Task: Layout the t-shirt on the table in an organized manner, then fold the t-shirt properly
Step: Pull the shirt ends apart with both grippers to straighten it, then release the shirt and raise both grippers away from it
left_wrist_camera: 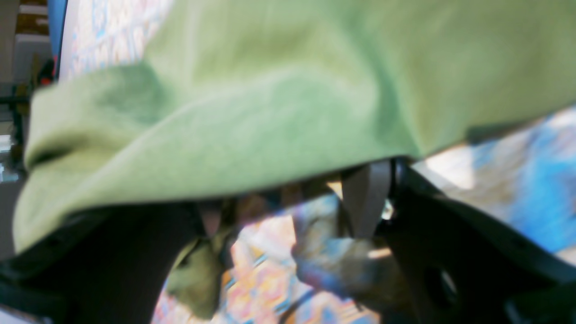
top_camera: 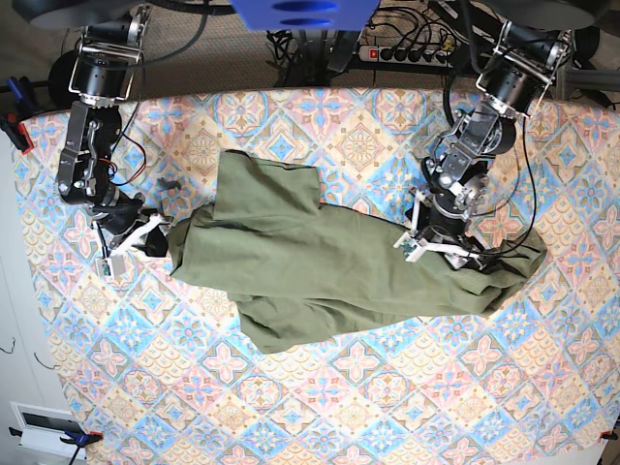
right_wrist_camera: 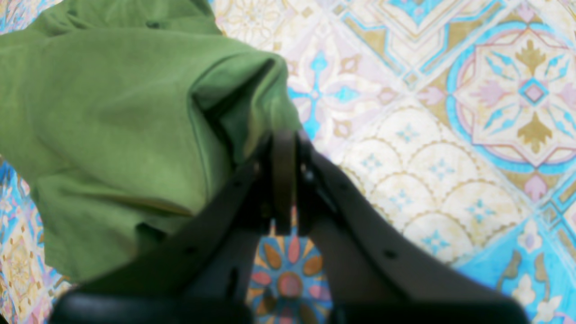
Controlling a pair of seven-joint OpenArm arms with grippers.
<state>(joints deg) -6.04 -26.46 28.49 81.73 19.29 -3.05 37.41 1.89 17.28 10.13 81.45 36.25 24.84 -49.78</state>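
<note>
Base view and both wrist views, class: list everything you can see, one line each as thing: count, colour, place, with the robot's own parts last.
t-shirt: one, olive green, stretched sideways across the middle of the table, wrinkled, one sleeve pointing to the far side.
table: one, covered in pink, blue and beige diamond tile pattern, fills most of the base view.
power strip and cables: one strip, several dark cables, in the base view's bottom left corner.
right tool: one, black, shut on the t-shirt's edge at the base view's left.
left tool: one, black with pale fingers, jaws apart, at the t-shirt's end on the base view's right; cloth drapes over it in the left wrist view.
</note>
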